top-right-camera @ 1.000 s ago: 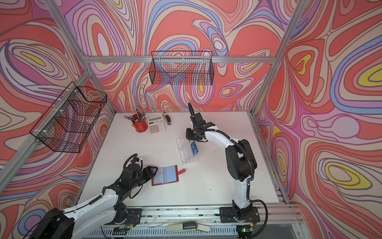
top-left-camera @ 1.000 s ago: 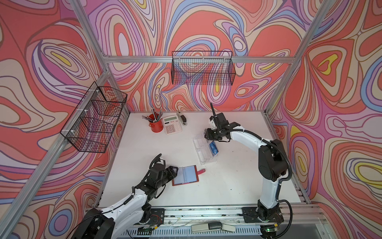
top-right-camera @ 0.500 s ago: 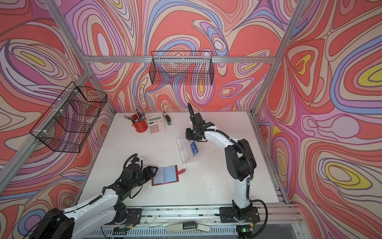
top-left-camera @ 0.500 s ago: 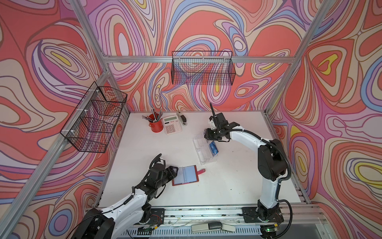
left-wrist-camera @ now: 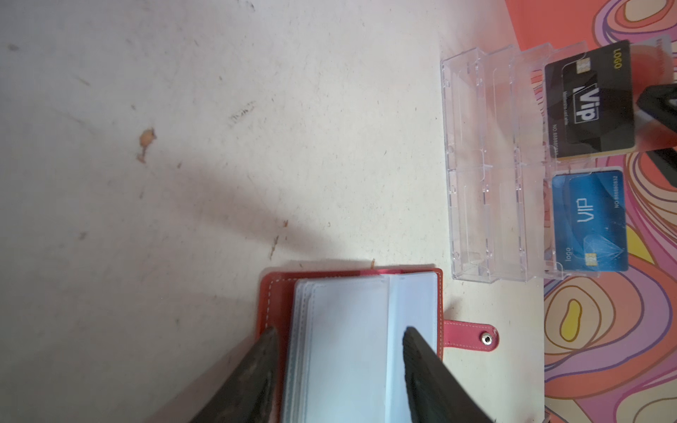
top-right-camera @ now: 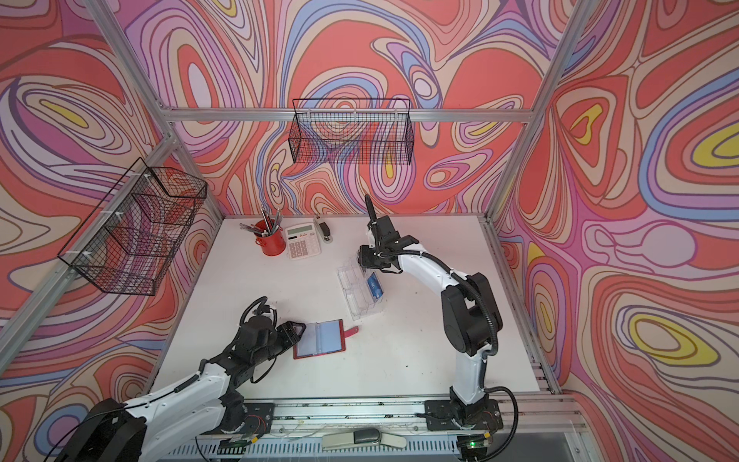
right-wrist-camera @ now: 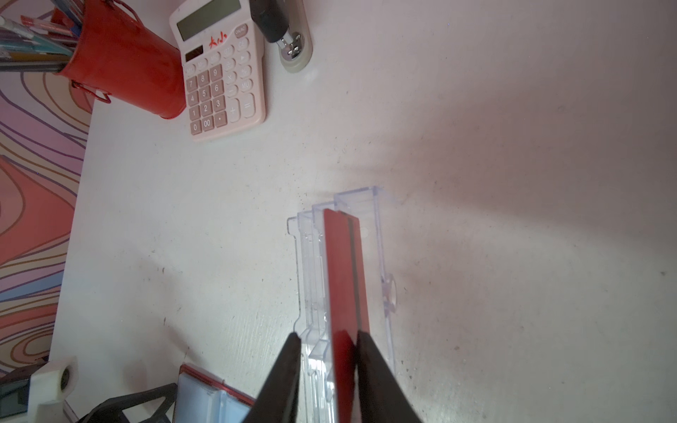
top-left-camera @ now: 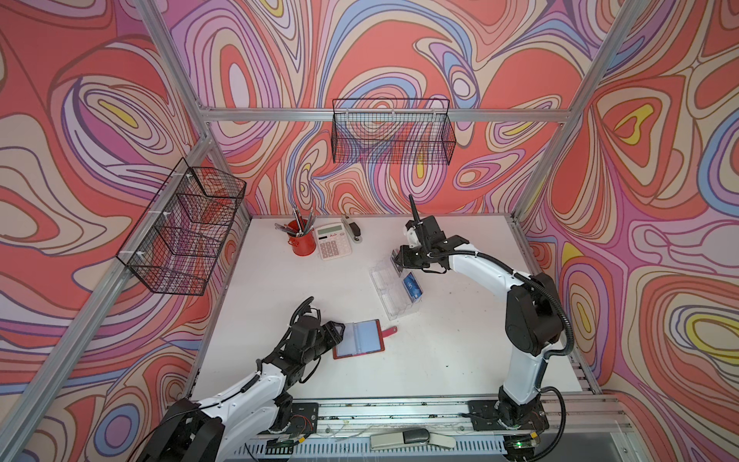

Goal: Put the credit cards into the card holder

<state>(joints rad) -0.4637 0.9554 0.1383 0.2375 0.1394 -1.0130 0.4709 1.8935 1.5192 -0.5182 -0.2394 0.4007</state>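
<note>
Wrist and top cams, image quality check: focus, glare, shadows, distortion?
Left wrist: left gripper fingers out of focus, black card lettering legible, broad shadow across the table. Right wrist: calculator keys sharp, glossy red card in the right gripper, right gripper fingers soft. Both top views: wide-angle, frame posts splay outward.

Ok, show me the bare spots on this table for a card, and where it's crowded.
Widest bare patch: the table front right, bordered by the card holder, the clear stand and the right arm's base. Another lies between the red pen cup and the left gripper. Crowded: pen cup, calculator and stapler at the back.
</note>
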